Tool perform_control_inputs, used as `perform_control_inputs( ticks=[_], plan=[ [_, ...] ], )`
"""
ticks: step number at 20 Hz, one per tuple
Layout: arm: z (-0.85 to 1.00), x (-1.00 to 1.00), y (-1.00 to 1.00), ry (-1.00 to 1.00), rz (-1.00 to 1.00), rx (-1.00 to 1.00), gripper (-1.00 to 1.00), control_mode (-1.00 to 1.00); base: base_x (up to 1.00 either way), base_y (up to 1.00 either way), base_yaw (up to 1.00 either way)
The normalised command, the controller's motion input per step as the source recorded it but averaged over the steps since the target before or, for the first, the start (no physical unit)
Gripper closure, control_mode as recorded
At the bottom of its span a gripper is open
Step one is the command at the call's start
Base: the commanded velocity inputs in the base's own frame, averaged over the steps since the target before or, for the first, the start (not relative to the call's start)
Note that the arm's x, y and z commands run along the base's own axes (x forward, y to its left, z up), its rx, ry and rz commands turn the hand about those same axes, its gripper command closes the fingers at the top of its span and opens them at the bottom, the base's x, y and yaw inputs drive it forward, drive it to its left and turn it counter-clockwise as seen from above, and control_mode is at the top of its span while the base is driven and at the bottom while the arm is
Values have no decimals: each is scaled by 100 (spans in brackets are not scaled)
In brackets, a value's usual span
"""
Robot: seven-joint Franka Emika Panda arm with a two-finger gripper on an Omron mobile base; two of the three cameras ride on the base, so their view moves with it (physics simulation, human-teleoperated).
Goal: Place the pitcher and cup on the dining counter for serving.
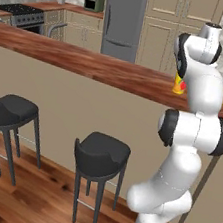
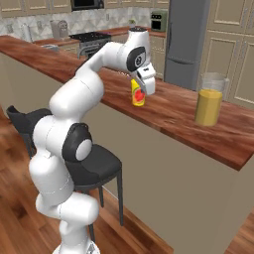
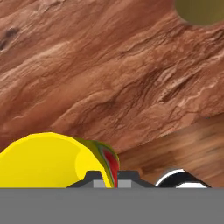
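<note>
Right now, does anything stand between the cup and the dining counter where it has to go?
No. The cup is already at the dining counter, with the gripper right at it. Nothing visible lies under or around it; the pitcher stands apart on the same top.

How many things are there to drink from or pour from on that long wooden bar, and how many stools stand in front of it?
Pitcher, orange-yellow, standing on the dining counter: 1
Cup, yellow with a red patch, on the counter right at the claw: 1
Black stools on the floor: 2
Total: 4
</note>
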Motion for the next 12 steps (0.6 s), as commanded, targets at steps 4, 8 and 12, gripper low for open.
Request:
perform_control_inputs(
  ticks=[4,8,12],
  plan=[
    [-48,30,-16,0,0,0,100,-100,0,0,0],
    [-40,30,-8,-1,0,0,100,-100,0,0,0],
    [-24,38,-18,-10,0,-2,100,-100,0,0,0]
  ],
)
